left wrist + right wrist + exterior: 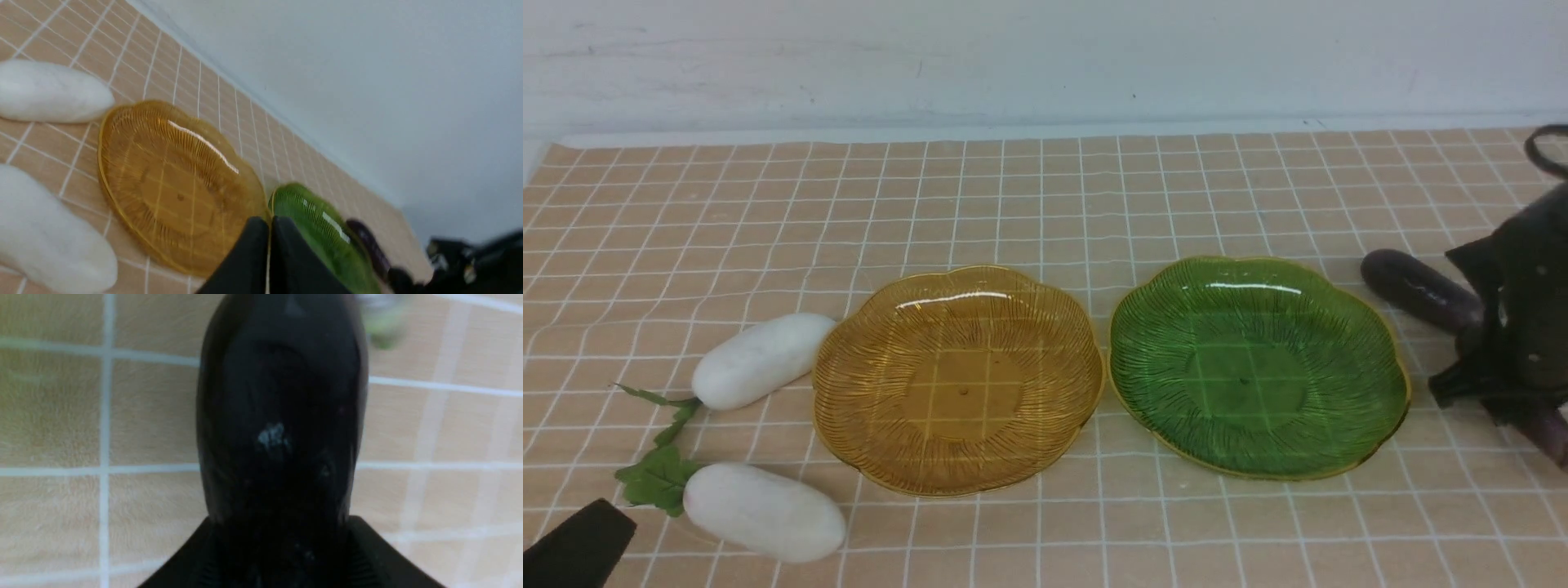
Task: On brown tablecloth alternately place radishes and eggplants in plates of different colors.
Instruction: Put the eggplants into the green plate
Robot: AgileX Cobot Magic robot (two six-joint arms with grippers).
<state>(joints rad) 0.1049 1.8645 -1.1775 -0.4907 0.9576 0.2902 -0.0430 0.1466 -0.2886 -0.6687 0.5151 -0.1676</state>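
On the brown tablecloth [1045, 188], the amber plate [956, 380] and the green plate [1258, 363] lie side by side, both empty. Two white radishes [760, 359] [764, 510] lie left of the amber plate, leaves pointing left. One eggplant [1421, 290] lies right of the green plate. My right gripper [1503, 359] is low over the second eggplant [1547, 429]; in the right wrist view this eggplant [282, 416] sits between the fingers [367, 555], pads against its sides. My left gripper [269, 245] is shut and empty, near the front radish [45, 241], at the front left corner [576, 547].
The amber plate [175, 183], green plate [322, 232], far radish [49, 92] and the free eggplant [369, 245] show in the left wrist view. A white wall runs along the table's far edge [1045, 131].
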